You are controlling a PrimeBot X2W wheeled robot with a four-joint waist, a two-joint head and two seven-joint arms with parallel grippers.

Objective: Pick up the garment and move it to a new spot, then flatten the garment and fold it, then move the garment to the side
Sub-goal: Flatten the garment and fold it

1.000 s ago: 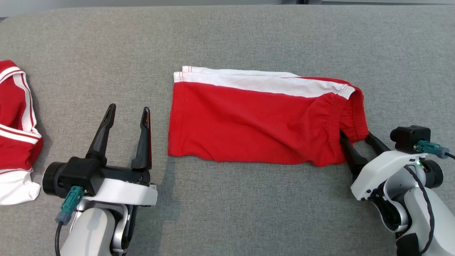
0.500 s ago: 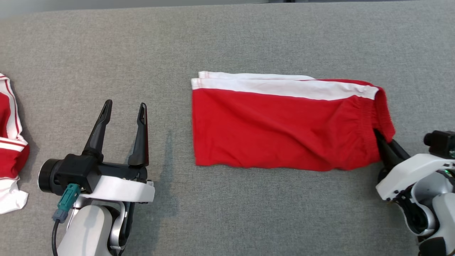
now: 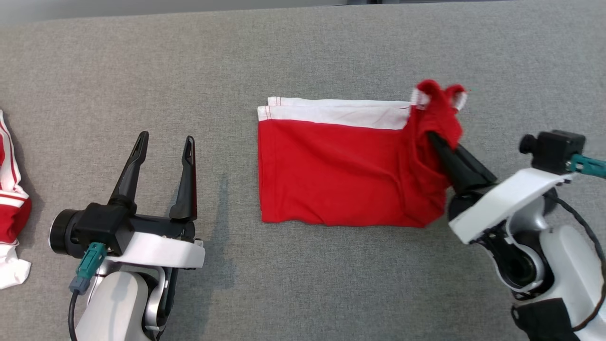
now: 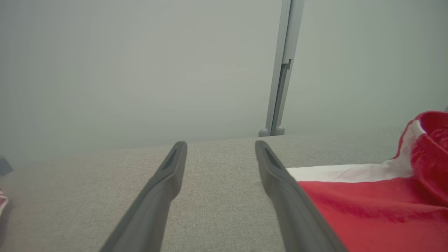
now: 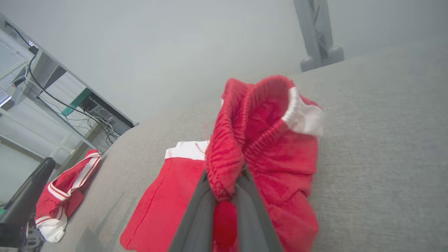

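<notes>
Left arm [image 3: 118,303] low, jaws wide apart, right arm [image 3: 563,255] angled inward (jaws pinched together)

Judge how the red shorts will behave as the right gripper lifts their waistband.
Likely floppy: the red shorts bunch and droop around the right gripper. Probably light, since one pinch holds the waistband up.

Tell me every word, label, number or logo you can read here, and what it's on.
No readable text anywhere.
red shorts: plain red with a white band, no print.
second red-and-white garment: stripes only.
left gripper and right gripper: no markings visible.
rack with cables, in the right wrist view: too blurred to read any label.
</notes>
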